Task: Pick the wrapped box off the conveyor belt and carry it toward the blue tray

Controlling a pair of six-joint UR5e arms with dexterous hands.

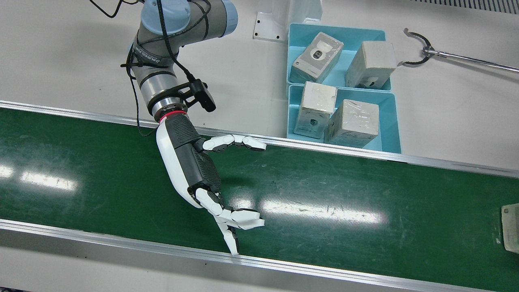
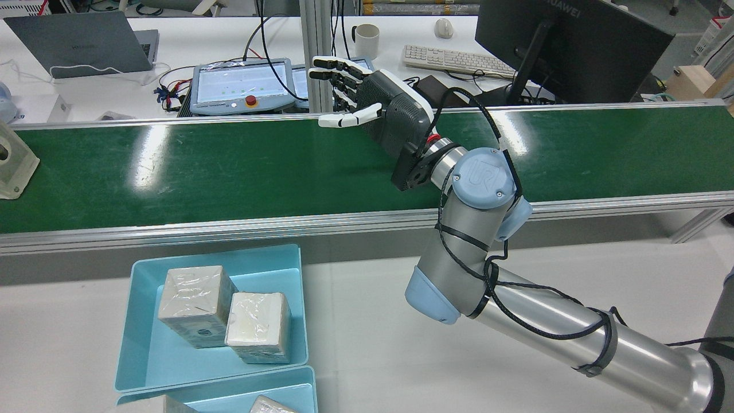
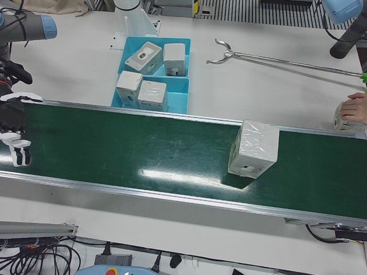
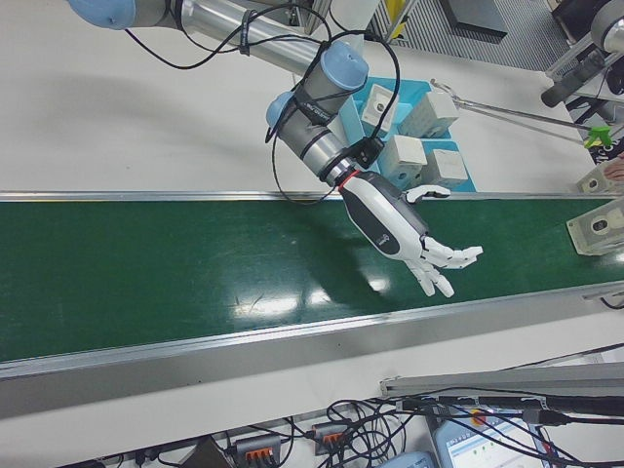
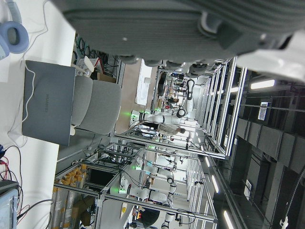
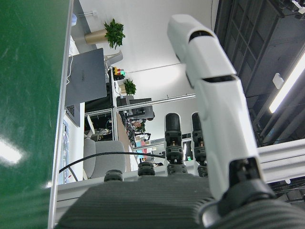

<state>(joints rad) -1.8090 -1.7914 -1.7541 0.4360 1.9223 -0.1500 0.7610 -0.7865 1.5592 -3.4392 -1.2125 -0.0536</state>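
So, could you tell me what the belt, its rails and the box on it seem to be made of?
Belt: glossy green, likely PVC or rubber; lamps mirror in it.
Rails: brushed silvery metal, probably aluminium.
Box: pale, probably cardboard, under clear film that wrinkles and glints.

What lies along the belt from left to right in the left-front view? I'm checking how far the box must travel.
Right hand at the left edge → bare green conveyor belt → wrapped box → person's hand behind the belt at the right edge.
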